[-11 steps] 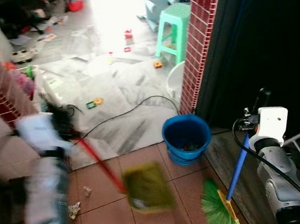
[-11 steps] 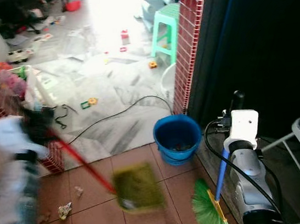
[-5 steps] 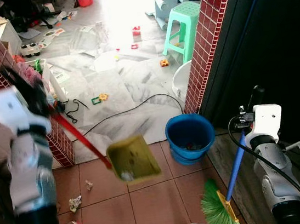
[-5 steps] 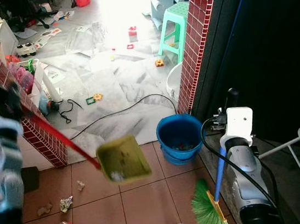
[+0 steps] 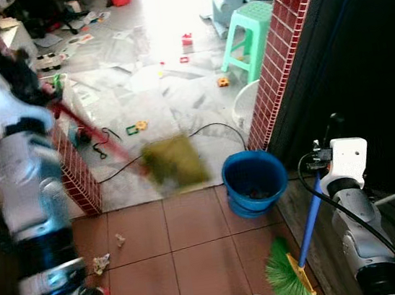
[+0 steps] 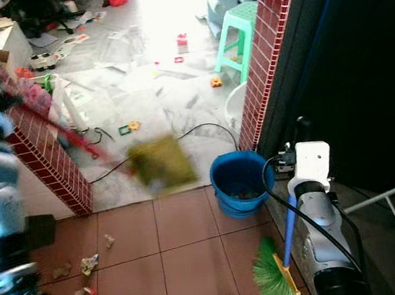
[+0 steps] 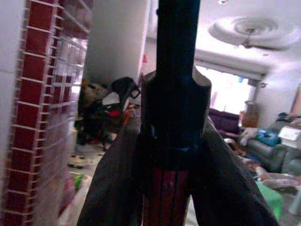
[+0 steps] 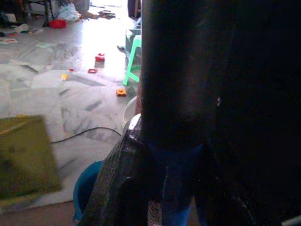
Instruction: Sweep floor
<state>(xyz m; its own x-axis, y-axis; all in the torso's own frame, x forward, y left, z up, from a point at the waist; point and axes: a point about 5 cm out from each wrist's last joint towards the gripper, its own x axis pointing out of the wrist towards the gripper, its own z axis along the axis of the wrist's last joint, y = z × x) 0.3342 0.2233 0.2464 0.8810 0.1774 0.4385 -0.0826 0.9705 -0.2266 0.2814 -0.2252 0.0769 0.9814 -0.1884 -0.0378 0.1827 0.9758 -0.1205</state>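
Observation:
My left gripper (image 5: 21,67) is raised high at the left, shut on the red handle (image 5: 93,132) of an olive-green dustpan (image 5: 174,163). The pan hangs blurred in the air just left of a blue bucket (image 5: 254,182). In the left wrist view the fingers (image 7: 117,188) clamp the red handle (image 7: 164,197). My right gripper (image 5: 328,146) is shut on the blue handle (image 5: 310,220) of a broom, whose green bristles (image 5: 288,281) rest on the tiles. Scraps of litter (image 5: 100,263) lie on the terracotta tiles at the lower left.
A red brick pillar (image 5: 273,57) and a dark wall stand right of the bucket. A tall red-tiled pillar (image 5: 77,170) is at my left. Beyond lie a marble floor with toys, a black cable (image 5: 202,128), a green stool (image 5: 248,32) and a white basin (image 5: 250,104).
My left arm has lifted, carrying the dustpan up and forward, from over the tiles to beside the bucket. The right arm and broom have stayed put.

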